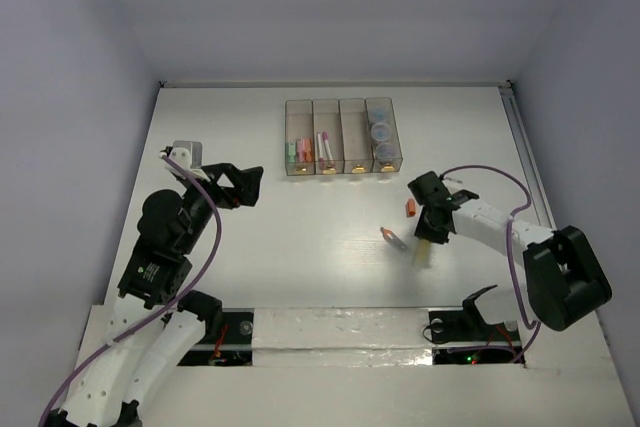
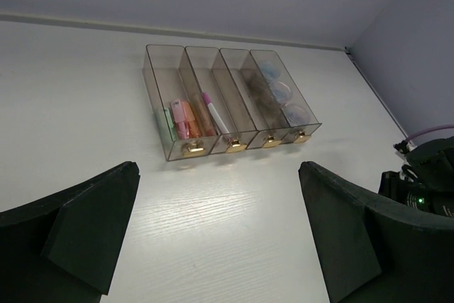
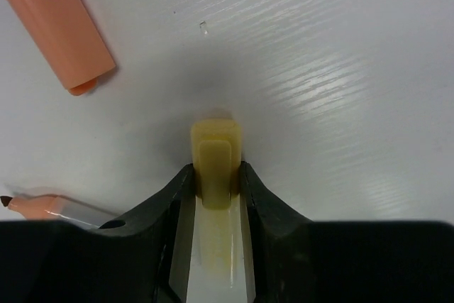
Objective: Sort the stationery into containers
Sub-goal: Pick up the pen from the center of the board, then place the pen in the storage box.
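Seen from above, a white bench [image 1: 300, 247] carries a row of four joined translucent bins [image 1: 340, 137] at the upper centre of the frame. The leftmost bin holds green, pink and orange sticks, the second a white and magenta one, and the rightmost holds round jars [image 1: 381, 132] with bluish lids.

At the right of centre, the right fingers [image 3: 266, 211] are narrowed around a gold stick [image 3: 216, 147], gripping it by its sides with one end poking out past the tips. Whether the stick is off the bench cannot be told. An orange pen cap [image 3: 60, 30] lies loose at the upper left of the right wrist view. An orange pen [image 3: 42, 206] with a dark tip lies at its lower left, just beside the grip.

The left fingers [image 2: 85, 232] are spread wide and hold nothing, hovering at the left of the overhead frame and facing the bins.

The step in hand looks to be carrying the gold stick to a bin. To do it well:
- Raise it straight up so the two orange pieces are not knocked.
- Turn the stick lengthwise to the narrow bin.
- Lower it between the walls before letting go, so it does not bounce out or catch a rim.
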### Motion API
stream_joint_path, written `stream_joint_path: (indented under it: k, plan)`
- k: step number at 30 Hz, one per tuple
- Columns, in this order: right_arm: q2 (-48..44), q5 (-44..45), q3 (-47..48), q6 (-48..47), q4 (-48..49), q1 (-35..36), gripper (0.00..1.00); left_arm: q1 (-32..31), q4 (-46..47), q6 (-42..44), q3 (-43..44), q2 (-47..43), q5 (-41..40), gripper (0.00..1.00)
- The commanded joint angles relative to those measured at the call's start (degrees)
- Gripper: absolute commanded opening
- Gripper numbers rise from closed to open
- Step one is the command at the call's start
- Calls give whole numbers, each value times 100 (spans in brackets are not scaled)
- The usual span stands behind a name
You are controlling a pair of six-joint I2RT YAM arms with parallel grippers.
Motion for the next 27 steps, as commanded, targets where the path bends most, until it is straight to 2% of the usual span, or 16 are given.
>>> stream_joint_path:
  k: [1,6,9,10,12,15,16,17,18,19,22,23,27]
  plan:
    - [-199,358,344,-207,-225,-49,12,-41,125,84,50,-31,-46,94]
    - [-340,421,1212,-787,-639,-49,6,-41,133,84,50,-5,-64,94]
    - [-533,-263,1513,-1332,-88,-49,3,-41,142,84,50,13,-73,94]
    - [-542,-492,1688,-1638,428,-49,2,-41,151,84,50,4,-73,94]
    - [-411,-853,1934,-1798,871,-49,2,-41,160,84,50,39,-55,94]
    - [352,-1607,2663,-2299,1732,-49,2,-41,168,84,24,30,-55,94]
    - [859,-1758,2883,-2544,1917,-49,1,20,160,84,24,30,-55,94]
    - [1134,-1882,3450,-2659,2066,-49,0,20,177,84,15,13,-64,94]
    - [1406,-2118,3761,-2756,2068,-49,0,81,177,84,15,4,-73,94]
    - [1896,-2111,4068,-3027,2050,-49,0,82,177,93,15,-5,-73,94]
    - [2602,-2076,5281,-3537,1858,-49,0,187,177,85,6,-49,-56,94]
    - [3074,-2076,5902,-3644,1622,-49,0,187,195,84,-3,-101,-38,94]
    - [4069,-1962,7144,-3882,1119,-49,0,310,203,93,15,-101,-29,94]
